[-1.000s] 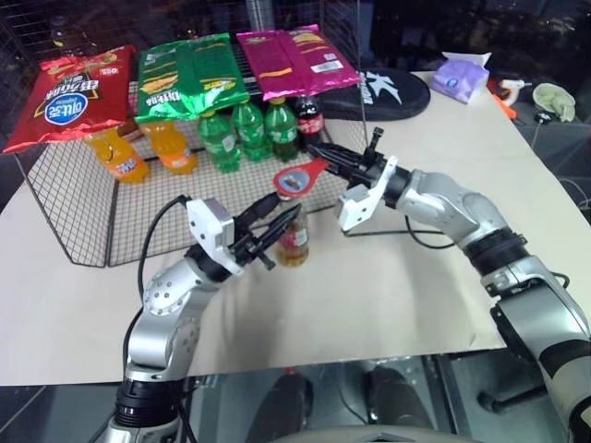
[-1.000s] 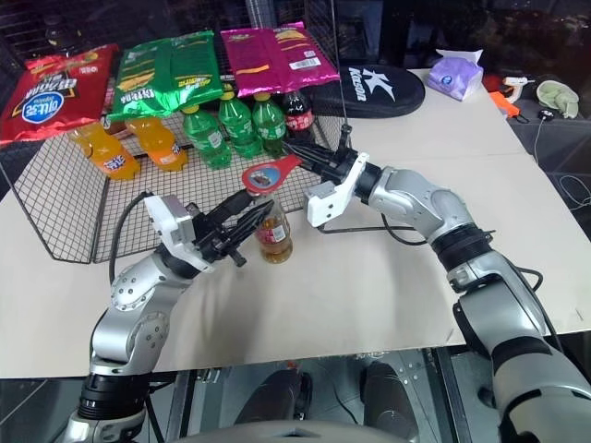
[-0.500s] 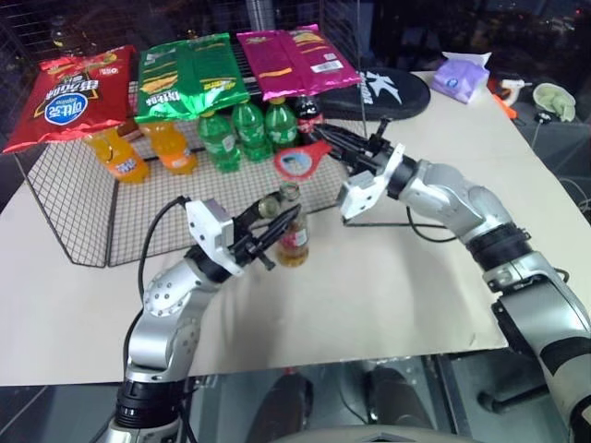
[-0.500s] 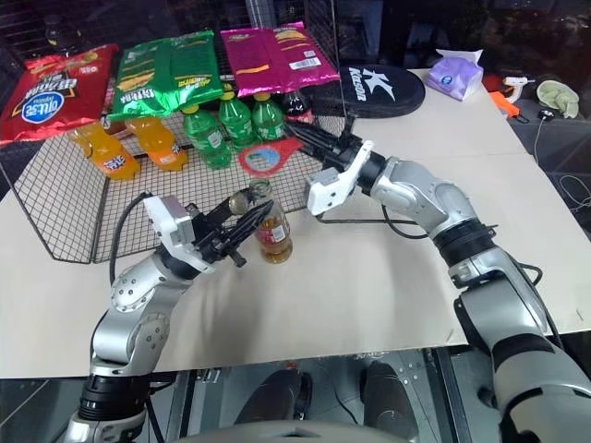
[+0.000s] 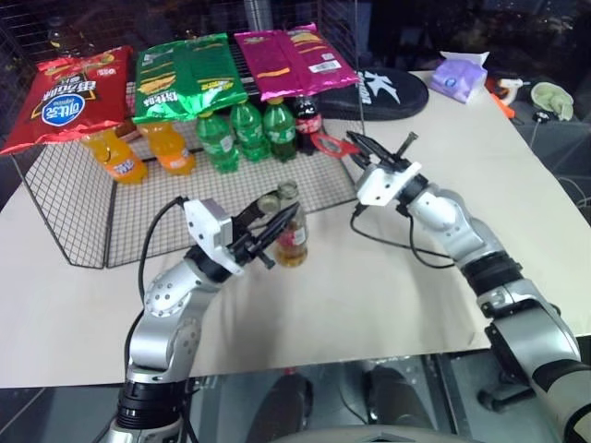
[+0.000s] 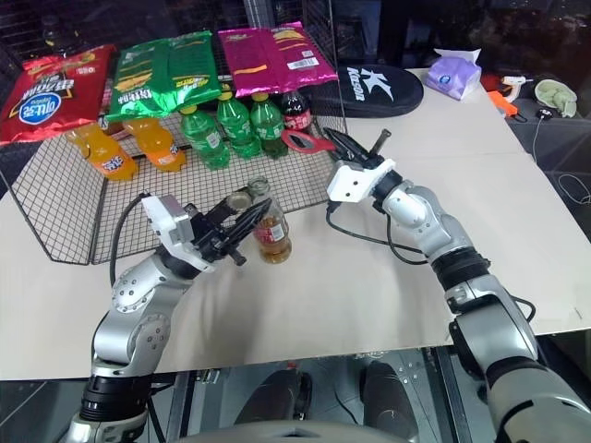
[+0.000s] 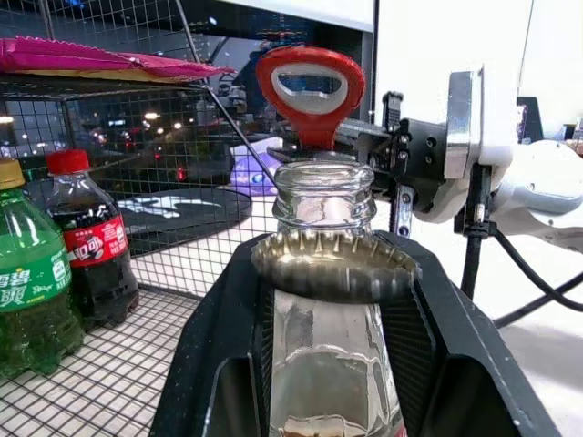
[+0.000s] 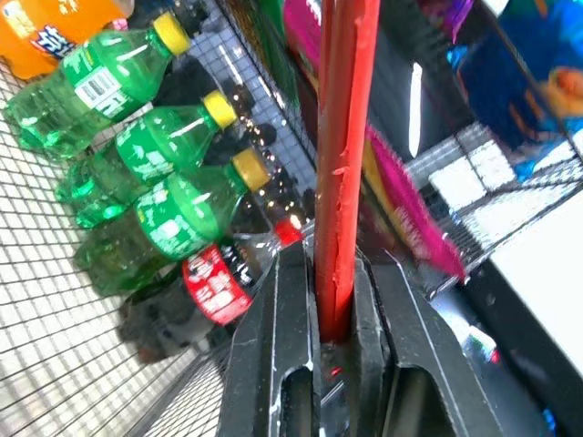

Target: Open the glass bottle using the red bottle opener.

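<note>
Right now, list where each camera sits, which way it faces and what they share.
Head views: from the head, down over both arms onto the table.
Left wrist view: along the left gripper at the glass bottle, its cap off.
Right wrist view: along the right gripper clamping the red bottle opener.
Shared: the wrist views both show opener and cola bottle.

a pale beige table top [image 5: 388,305] is seen filling the middle of the head views, lit brightly from above. a black wire rack [image 5: 83,221] is set at ten o'clock, its floor and walls of open mesh. a black padded case [image 5: 383,90] lies at one o'clock, with a purple tissue pack [image 5: 459,74] just beyond it. past the table's far edge the room is left dark. dark floor [image 5: 462,388] is glimpsed below the near edge at six o'clock.
</note>
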Controlling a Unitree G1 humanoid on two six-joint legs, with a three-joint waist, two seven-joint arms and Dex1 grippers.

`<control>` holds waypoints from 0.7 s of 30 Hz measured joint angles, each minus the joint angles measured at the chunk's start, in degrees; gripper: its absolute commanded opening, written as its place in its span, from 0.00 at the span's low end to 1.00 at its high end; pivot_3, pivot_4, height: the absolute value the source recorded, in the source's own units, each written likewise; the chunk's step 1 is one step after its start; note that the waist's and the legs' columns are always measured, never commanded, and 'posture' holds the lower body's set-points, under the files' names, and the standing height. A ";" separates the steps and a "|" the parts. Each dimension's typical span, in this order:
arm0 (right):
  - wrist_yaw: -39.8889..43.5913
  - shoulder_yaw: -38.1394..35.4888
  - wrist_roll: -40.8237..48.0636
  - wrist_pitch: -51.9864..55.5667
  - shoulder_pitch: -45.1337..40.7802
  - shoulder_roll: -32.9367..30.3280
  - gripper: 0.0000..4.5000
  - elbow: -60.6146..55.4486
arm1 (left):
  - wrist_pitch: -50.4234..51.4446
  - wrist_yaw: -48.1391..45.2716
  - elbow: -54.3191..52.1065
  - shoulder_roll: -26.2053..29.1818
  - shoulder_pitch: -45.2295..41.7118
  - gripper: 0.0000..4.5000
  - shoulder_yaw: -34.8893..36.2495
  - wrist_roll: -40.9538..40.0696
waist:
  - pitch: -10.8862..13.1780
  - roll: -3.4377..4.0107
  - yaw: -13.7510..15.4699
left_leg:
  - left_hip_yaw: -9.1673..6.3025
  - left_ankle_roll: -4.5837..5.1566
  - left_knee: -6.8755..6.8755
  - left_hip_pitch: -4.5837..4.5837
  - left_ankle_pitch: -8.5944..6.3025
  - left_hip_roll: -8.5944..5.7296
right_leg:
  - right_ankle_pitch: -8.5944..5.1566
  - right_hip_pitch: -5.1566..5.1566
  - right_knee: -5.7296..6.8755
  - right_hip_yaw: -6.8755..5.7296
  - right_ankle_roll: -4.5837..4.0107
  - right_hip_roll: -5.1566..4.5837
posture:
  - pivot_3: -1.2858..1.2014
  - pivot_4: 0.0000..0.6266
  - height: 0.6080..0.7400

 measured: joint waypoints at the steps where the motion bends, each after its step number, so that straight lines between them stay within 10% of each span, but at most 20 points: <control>1: 0.17 -0.07 0.15 0.41 0.18 0.09 0.06 -0.37 | -0.03 0.00 0.00 0.00 0.01 0.25 0.00 0.02 | 0.00 0.00 0.00 | 0.00 0.00 0.00 0.00 0.00 0.00 | 0.00 0.00 0.00 0.00 0.00 0.00 | 0.52 0.24 1.00; 4: 0.61 -0.26 0.37 1.02 0.49 0.36 0.06 -0.76 | 0.22 0.21 0.53 0.01 0.26 0.51 -0.02 0.65 | 0.00 0.00 0.00 | 0.00 0.00 0.00 0.00 0.00 0.00 | 0.00 0.00 0.00 0.00 0.00 0.00 | 0.52 0.24 1.00; 21: 0.94 -0.37 0.67 2.14 1.02 0.96 0.06 -0.81 | 0.44 0.42 0.96 0.01 1.19 0.51 0.10 1.00 | 0.02 0.00 0.00 | 0.00 0.00 -0.05 -0.06 0.00 0.00 | 0.00 -0.08 -0.03 0.00 0.00 0.00 | 0.52 0.24 1.00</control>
